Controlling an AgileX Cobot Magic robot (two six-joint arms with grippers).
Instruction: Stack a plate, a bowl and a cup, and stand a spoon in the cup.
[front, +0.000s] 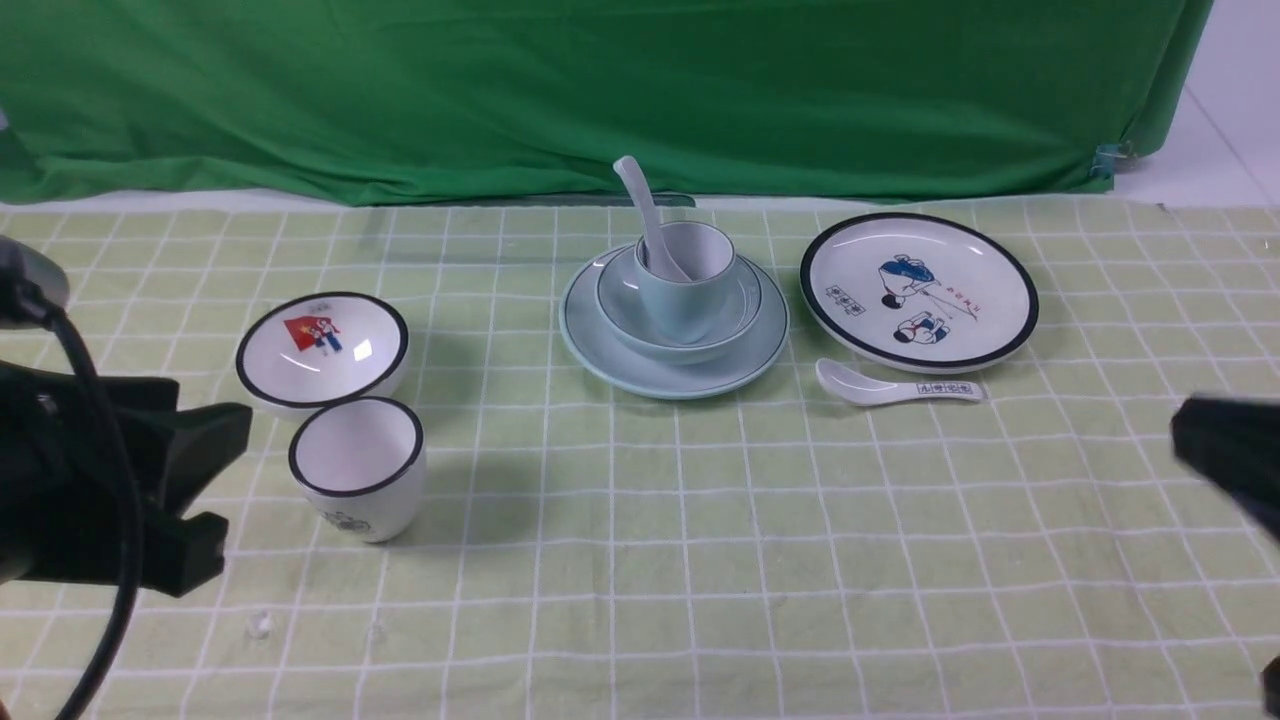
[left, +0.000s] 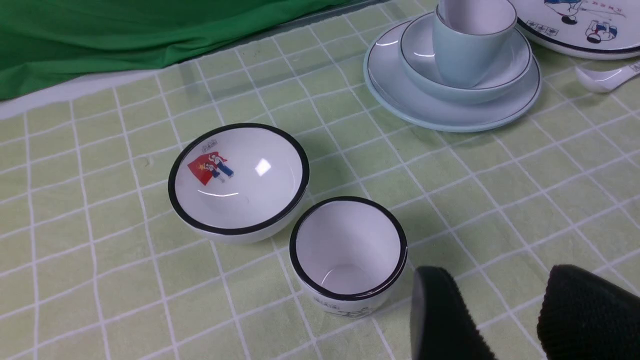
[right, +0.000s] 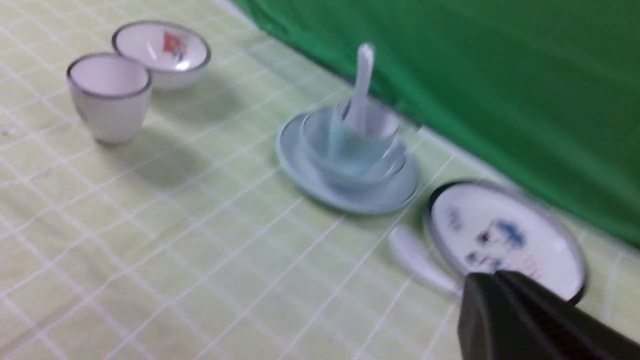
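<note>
Near the middle of the far edge of the checked tablecloth (front: 700, 520), the pale blue-green plate (front: 580, 335) lay flat with the matching bowl (front: 640, 345) seated in it and the cup (front: 685, 300) upright inside the bowl. The plain spoon (front: 645, 215) stood in the cup, bowl end down, its handle leaning up toward the far left. Just beside the stack, toward the right edge, sat a white picture plate (front: 960, 250) with a black rim, and a white printed spoon (front: 890, 387) lay in front of that plate. Toward the left edge, a white black-rimmed bowl (front: 322, 345) and a white cup (front: 358, 470) stood close together. The left gripper (front: 230, 487) hovered by that white cup with its jaws apart and empty. The right gripper (right: 487, 287) hung near the right edge, jaws closed on nothing, well apart from the stack.
</note>
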